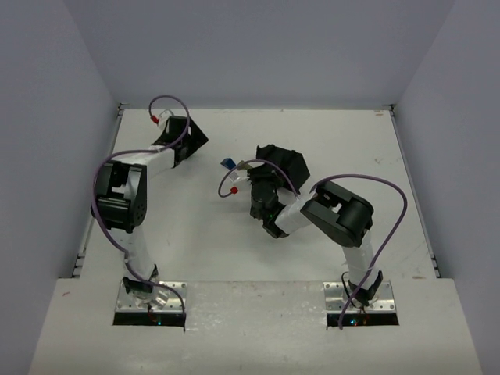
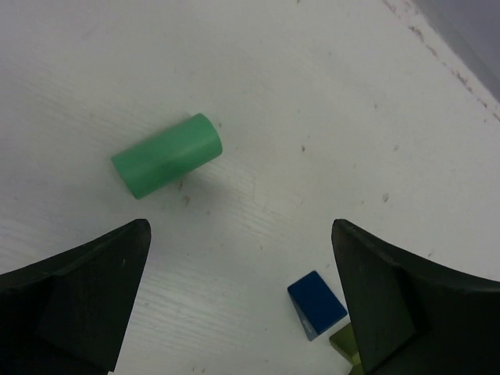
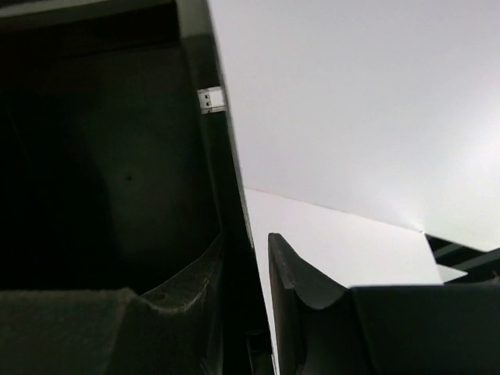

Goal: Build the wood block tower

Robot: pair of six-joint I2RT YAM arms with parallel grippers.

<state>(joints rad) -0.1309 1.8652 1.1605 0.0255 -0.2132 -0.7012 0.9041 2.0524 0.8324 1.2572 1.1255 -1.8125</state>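
left jaws are standing spread wide, nothing between them, hanging over the bare white worktop. ahead of the jaws and off toward the left finger, the mint-green cylinder is lying on its side, well clear of both fingers. its long axis is running nearly along the line the jaws close on, tilted a bit, so the ends are facing the fingers rather than the round flanks. judging the next grab needs a wrist turn or an end-to-end pinch, and it is likely to roll. close by the right finger of these jaws the blue block is lying flat, a slanted face showing. an olive block is sitting just beside it, partly hidden by that finger. no stack is showing anywhere, so the tower is looking not yet started.

right jaws are standing close together with a slim gap. cannot tell if they are pinching anything; the view is mostly dark. no blocks are showing there, so the left arm is looking nearer.

surfaces: the cylinder is smooth matte paint with a flat round end. the blue block is glossy and sharp-edged. the worktop is white with faint grain and scuffs.
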